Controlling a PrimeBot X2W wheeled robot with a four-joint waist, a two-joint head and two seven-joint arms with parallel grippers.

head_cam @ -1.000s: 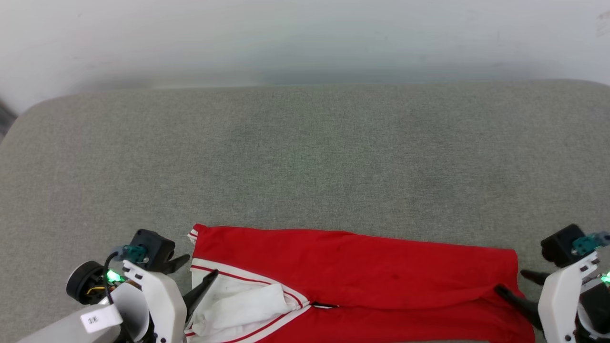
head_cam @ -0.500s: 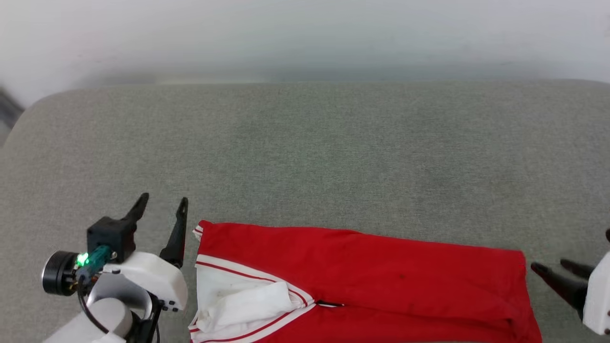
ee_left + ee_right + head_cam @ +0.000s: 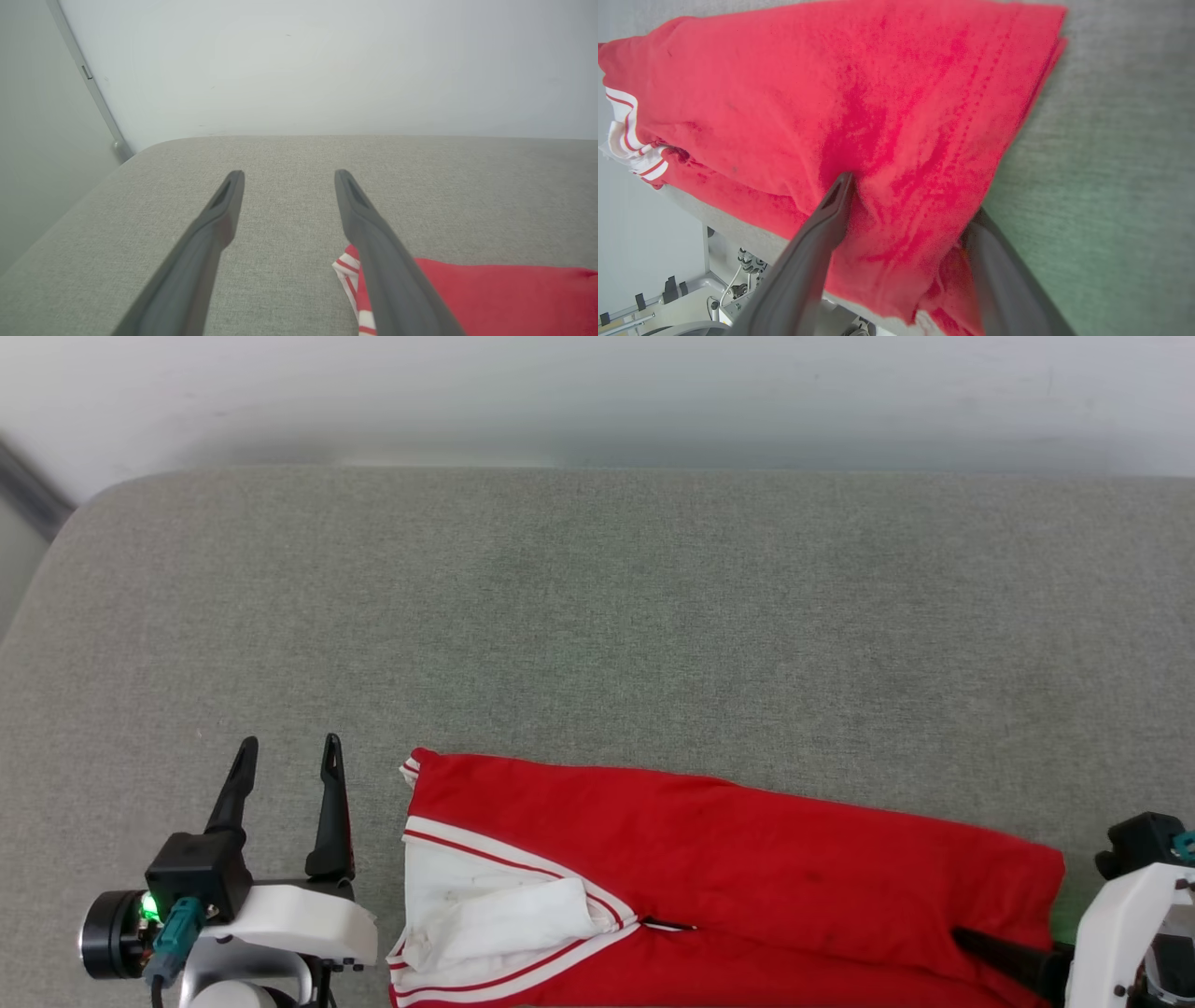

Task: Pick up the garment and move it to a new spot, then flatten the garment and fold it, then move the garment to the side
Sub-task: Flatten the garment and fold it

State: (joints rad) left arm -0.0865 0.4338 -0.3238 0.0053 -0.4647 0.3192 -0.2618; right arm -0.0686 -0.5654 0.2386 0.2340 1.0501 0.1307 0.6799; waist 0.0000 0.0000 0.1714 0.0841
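Observation:
The garment [image 3: 728, 840] lies folded into a long red band at the near edge of the grey cushion [image 3: 597, 616]. Its white sleeve [image 3: 504, 919] with striped trim is at the left end. My left gripper [image 3: 287, 747] stands open and empty just left of the garment, fingers pointing away from me; the left wrist view has the striped corner [image 3: 348, 270] beside its right finger. My right gripper [image 3: 908, 200] is open at the garment's [image 3: 831, 93] right end, one finger [image 3: 831, 210] lying on the red cloth and the other tucked under its edge.
A white wall [image 3: 597, 392] rises behind the cushion. The cushion's rounded left corner [image 3: 84, 513] drops off toward a grey wall strip [image 3: 88, 79]. Past the near edge, the right wrist view has metal frame parts and cables [image 3: 738, 280].
My left gripper has come off the white sleeve and turned to point forward beside the garment. My right gripper swung out to the right, then returned onto the garment's right end. The camera shifted slightly.

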